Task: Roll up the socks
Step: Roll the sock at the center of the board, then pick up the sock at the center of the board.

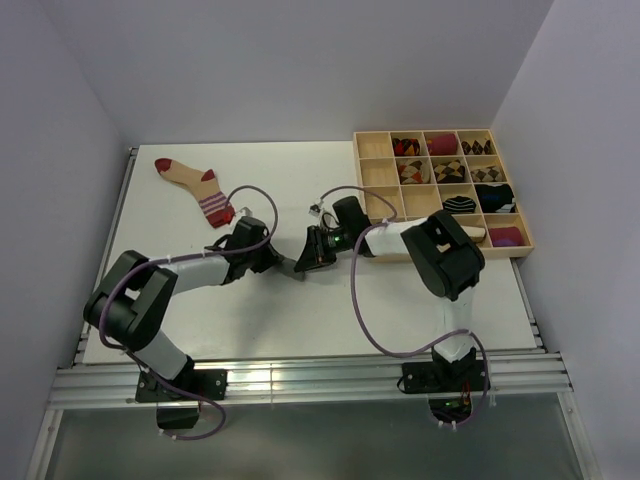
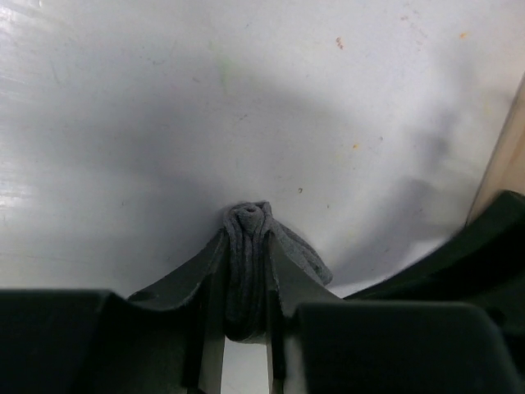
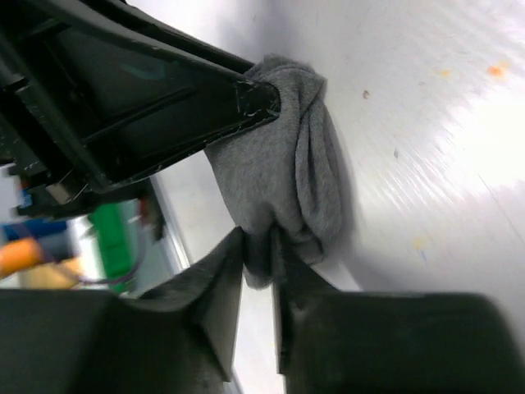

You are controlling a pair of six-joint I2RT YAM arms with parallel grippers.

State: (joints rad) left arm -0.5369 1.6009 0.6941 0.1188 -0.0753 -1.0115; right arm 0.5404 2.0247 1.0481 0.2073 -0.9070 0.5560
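**A:** Status on the grey sock (image 1: 296, 267), please?

**B:** It lies bunched on the white table (image 1: 300, 325), about midway across. The two grippers meet over it from either side.

**A:** Left gripper (image 2: 248, 246) first.

**B:** Clenched on it. Its wrist view shows the sock folded into several upright layers and squeezed between the two fingers. A rounded knot of fabric pokes out past the tips, and a loose flap spills to one side.

**A:** And the right gripper (image 3: 258, 244)?

**B:** Its fingertips stand close together with a fold of the sock's lower edge between them. Whether they pinch that fold or merely flank it, I cannot tell. In that view one finger of the left gripper touches the top of the same bundle.

**A:** Other socks?

**B:** The beige sock (image 1: 195, 185), red at toe, heel and striped cuff, lies flat near the far left corner, its cuff close to the left gripper. A wooden tray (image 1: 440, 133) at the far right holds rolled bundles (image 1: 448, 170) in several compartments.
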